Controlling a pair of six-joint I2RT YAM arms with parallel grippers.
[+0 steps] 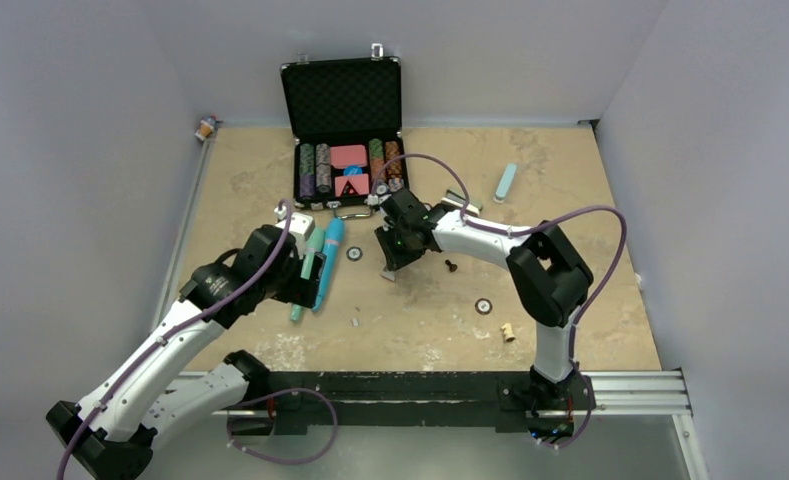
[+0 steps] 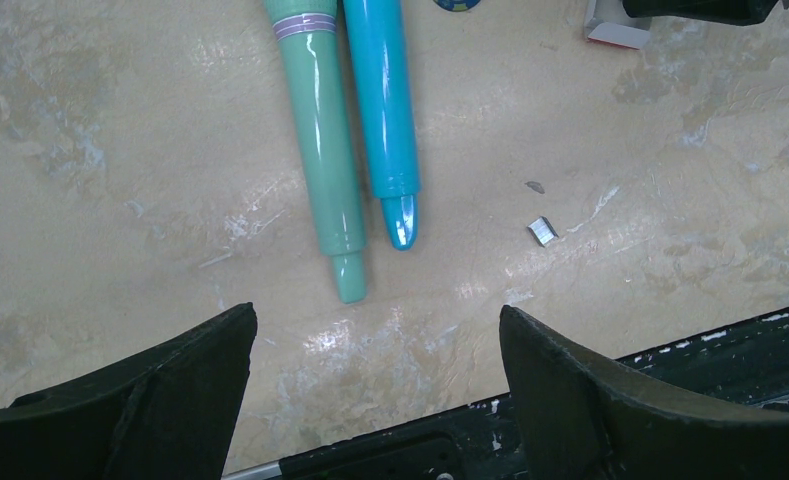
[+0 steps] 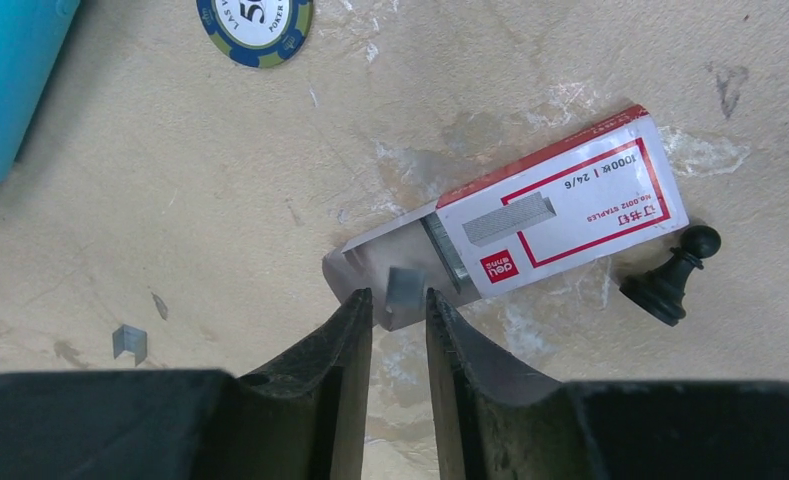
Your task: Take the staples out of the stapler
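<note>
The staples (image 2: 542,231) are lying as a tiny grey strip on the bare surface (image 2: 120,150), to the right of the blue tube's (image 2: 382,100) tip. From above I am seeing them only as a speck. The left gripper (image 2: 375,312) is hanging wide open near them, holding nothing. Only the right wrist view is showing me a second grey strip (image 3: 407,285) between the narrow fingertips of the right gripper (image 3: 398,300), over the open staple box (image 3: 560,215). Whether it is gripped I cannot tell.
</note>
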